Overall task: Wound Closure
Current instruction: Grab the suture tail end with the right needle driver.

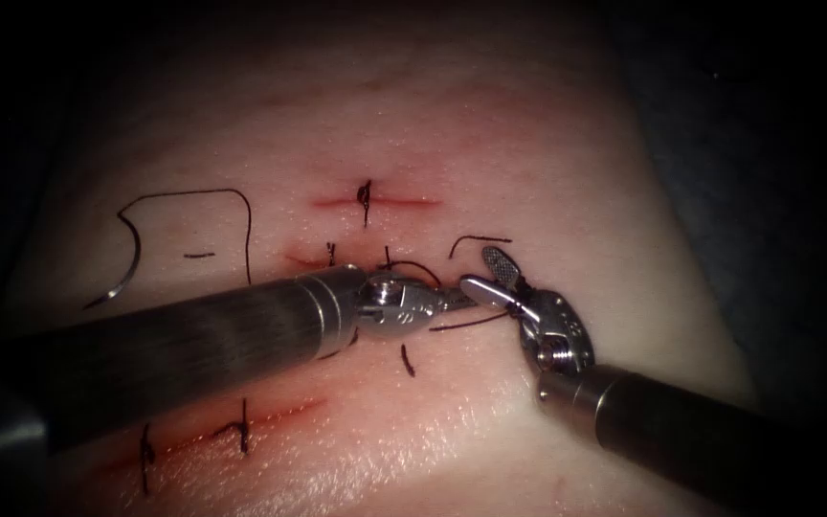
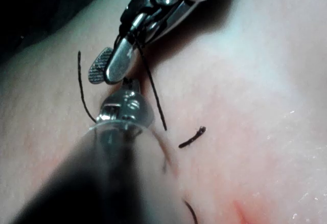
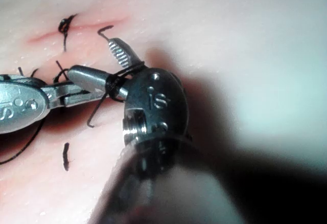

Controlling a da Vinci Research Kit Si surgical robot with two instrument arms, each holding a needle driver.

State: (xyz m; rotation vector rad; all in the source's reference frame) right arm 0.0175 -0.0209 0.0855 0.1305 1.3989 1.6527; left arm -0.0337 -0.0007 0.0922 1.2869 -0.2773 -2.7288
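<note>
Tissue (image 1: 528,144), pale and glistening, spreads across the endoscope view, with short reddened cuts across it: one in the upper middle (image 1: 375,201) closed by a dark stitch, another at lower left (image 1: 232,426) crossed by two stitches, and a third in the centre largely hidden behind the tools. Red fluid (image 1: 303,258) tints the skin along these cuts.

From the left edge comes the left tool (image 1: 452,299), its thick shaft running to the frame's centre; its jaws look closed (what they pinch, if anything, cannot be told) and their tip meets the right tool. The right tool (image 1: 490,273) enters from lower right, its jaws parted, one ribbed pad turned upward. Dark thread (image 1: 504,304) is wound around the base of those parted jaws, seen closely in the right wrist view (image 3: 115,81), with loose ends trailing beside them (image 2: 153,96).

Off at the frame's left lies the curved needle (image 1: 124,268), free on the tissue surface, left of the cuts, held by neither tool, its thread looping up and around above it.
</note>
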